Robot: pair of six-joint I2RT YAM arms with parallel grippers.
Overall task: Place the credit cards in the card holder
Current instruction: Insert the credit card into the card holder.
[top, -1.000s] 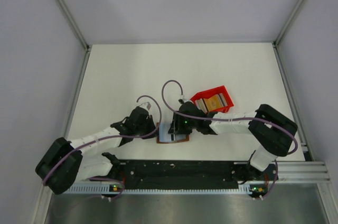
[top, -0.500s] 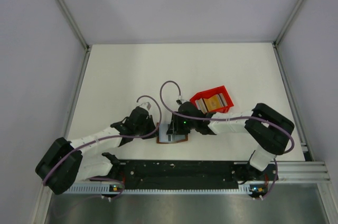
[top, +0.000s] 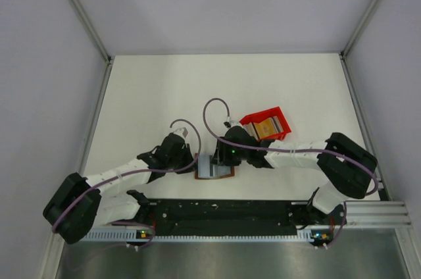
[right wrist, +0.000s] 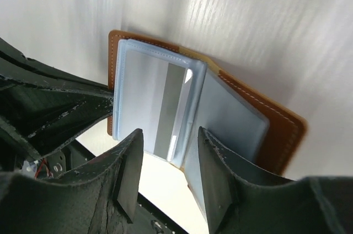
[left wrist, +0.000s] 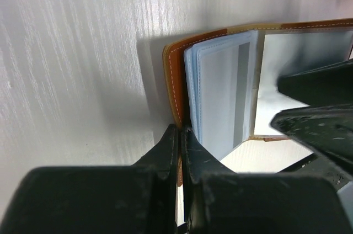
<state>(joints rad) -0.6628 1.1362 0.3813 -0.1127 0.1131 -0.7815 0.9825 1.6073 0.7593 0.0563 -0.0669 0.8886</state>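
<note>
Left tool (left wrist: 181,134) pinches the edge of the open holder (left wrist: 175,74) (brown cover); right tool (right wrist: 169,134), half-open, hovers over a grey card (right wrist: 168,101).

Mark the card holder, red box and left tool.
card holder (right wrist: 231,118): right wrist view, clear inner sleeve.
red box (top: 248,122): top view, left rim.
left tool (left wrist: 180,132): left wrist view, between shut fingertips.

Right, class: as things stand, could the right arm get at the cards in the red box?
Probably yes: the red box sits beside that arm, open-topped with nothing over the cards, and the right end effector stands open over the card holder.
</note>
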